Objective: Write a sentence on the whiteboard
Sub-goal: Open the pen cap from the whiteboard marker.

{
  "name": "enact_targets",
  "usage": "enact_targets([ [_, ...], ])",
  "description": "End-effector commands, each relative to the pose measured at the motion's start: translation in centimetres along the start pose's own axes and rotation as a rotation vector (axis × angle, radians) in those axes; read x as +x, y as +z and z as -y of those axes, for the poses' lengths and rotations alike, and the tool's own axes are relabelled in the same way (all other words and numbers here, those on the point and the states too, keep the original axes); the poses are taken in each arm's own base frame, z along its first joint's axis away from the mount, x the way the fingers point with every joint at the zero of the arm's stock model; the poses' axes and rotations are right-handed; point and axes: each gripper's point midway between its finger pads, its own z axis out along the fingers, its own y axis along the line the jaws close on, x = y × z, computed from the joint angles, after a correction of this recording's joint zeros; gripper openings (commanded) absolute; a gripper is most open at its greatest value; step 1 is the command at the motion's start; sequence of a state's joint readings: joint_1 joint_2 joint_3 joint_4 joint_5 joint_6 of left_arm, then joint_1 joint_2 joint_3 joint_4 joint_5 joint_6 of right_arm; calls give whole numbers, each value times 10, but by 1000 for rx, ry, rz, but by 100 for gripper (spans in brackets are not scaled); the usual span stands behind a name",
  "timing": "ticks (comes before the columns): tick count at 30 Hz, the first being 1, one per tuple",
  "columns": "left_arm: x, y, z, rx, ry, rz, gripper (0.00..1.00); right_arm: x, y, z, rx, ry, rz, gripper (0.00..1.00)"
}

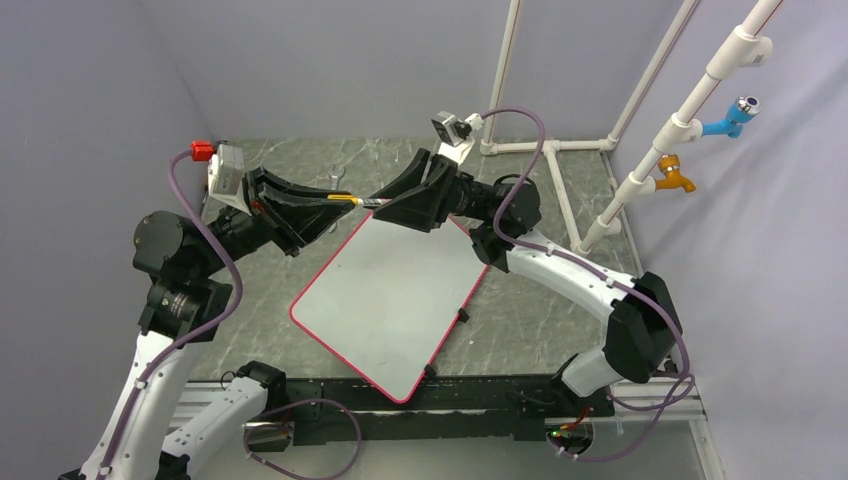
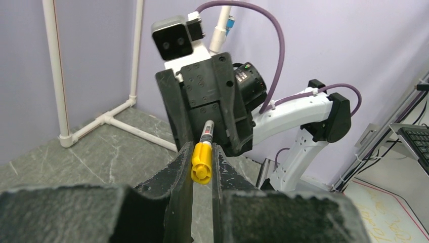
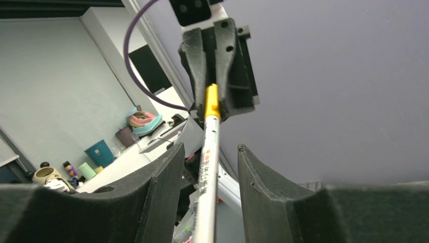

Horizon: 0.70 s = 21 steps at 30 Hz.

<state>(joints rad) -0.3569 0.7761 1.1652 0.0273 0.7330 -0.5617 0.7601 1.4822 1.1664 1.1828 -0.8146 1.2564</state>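
Whiteboard, a large flat white rectangular panel with a thin red rim [image 1: 385,300], lies askew on the grey marbled table [image 1: 540,320] between the two arms. Above its far corner the black left gripper [image 2: 202,152] is pinching the yellow plastic cap [image 2: 201,167] of a slim grey-white marker [image 3: 208,136]. The black right gripper [image 3: 210,157] faces it, fingers spread either side of the marker's barrel, a gap showing on each side
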Motion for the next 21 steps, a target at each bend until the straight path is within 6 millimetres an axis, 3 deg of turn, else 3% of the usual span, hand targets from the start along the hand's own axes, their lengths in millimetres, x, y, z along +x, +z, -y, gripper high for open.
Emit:
enact_targets([
  [1,-9,0,4,10,43,26,0,-3,12,-13,-55,-42,-6,44],
  [8,-5,-1,1,1,44,18,0,-2,12,-13,-58,-46,-7,42],
  [12,-3,-4,1,-11,48,18,0,-5,12,-20,-72,-65,1,47],
  [21,-4,-4,2,-14,45,19,0,-7,12,-37,-127,-74,2,45],
])
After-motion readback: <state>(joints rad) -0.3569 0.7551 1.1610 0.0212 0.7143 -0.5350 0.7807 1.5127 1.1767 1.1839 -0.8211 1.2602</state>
